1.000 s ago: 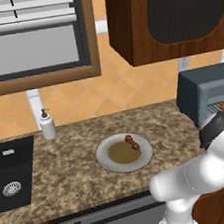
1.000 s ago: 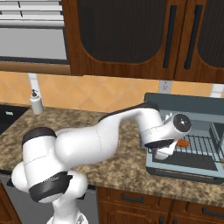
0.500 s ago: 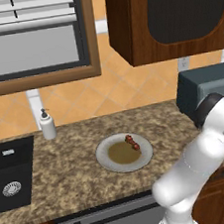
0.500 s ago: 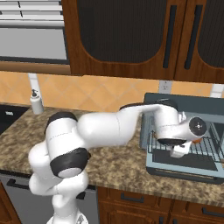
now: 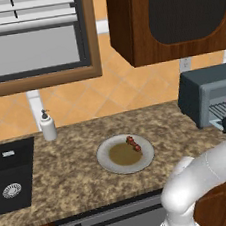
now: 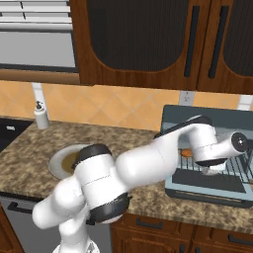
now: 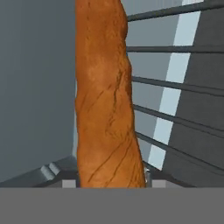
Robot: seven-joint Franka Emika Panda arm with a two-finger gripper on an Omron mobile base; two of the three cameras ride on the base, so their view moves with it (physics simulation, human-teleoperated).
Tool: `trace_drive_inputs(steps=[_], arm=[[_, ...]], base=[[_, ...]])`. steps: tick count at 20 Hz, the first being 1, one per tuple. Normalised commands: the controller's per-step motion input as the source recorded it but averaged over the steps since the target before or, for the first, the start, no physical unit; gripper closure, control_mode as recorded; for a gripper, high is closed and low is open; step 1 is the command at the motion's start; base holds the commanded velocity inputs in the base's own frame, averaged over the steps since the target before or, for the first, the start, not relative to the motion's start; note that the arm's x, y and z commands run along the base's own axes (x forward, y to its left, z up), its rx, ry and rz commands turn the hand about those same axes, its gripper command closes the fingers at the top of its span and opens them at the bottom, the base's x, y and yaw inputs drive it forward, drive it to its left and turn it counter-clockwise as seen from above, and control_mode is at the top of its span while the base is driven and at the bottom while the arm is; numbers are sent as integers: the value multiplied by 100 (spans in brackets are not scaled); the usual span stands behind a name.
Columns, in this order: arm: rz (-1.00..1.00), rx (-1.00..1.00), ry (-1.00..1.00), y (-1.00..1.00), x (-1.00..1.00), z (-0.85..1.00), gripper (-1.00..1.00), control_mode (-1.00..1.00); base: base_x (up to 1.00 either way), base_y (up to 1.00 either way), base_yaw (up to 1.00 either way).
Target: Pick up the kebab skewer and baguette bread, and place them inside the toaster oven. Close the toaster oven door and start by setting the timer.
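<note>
Baguette bread (image 7: 105, 100) pinched in gripper (image 6: 211, 170), inside toaster oven (image 6: 207, 118), above wire rack (image 7: 175, 87), close to one grey inner wall. Toaster oven door (image 6: 207, 190) folded down, flat at counter edge. Kebab skewer (image 5: 134, 143) on plate (image 5: 107, 162), well left of toaster oven; open granite counter (image 5: 69, 186) between.

Two base views behind the arm sharing the toaster oven (image 5: 209, 97), hand view close on its rack (image 7: 175, 83)
</note>
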Motion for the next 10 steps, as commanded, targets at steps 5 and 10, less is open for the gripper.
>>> trace_drive_inputs(steps=[5,10], arm=[[2,0,0,-7,27,-9,100,-100],[-1,0,0,21,6,-5,100,-100]], base=[[0,0,0],[0,0,0]])
